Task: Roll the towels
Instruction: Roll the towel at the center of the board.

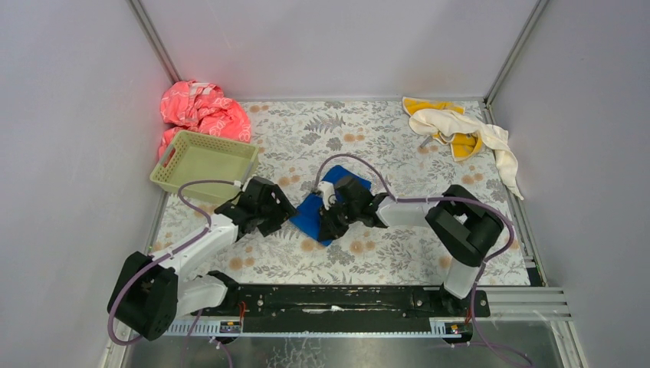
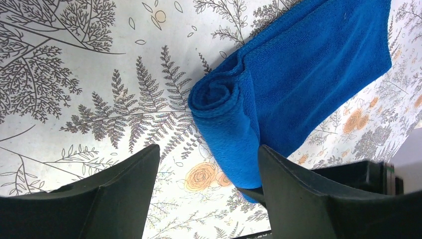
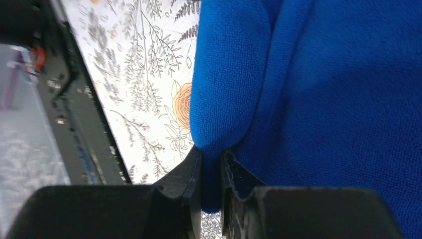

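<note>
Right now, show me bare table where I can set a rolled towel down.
Free: the back middle, between the pink cloth and the yellow towel; the near strip between the blue towel and the rail. Crowded: centre, left hand and right hand at that towel; basket corner.

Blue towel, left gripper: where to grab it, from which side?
Take the blue towel by its rolled end: a thick spiral, raised off the table, while the rest lies flat. Probably come from above at the spiral's open face, where the left gripper stands open; the right gripper pinches another fold.
</note>
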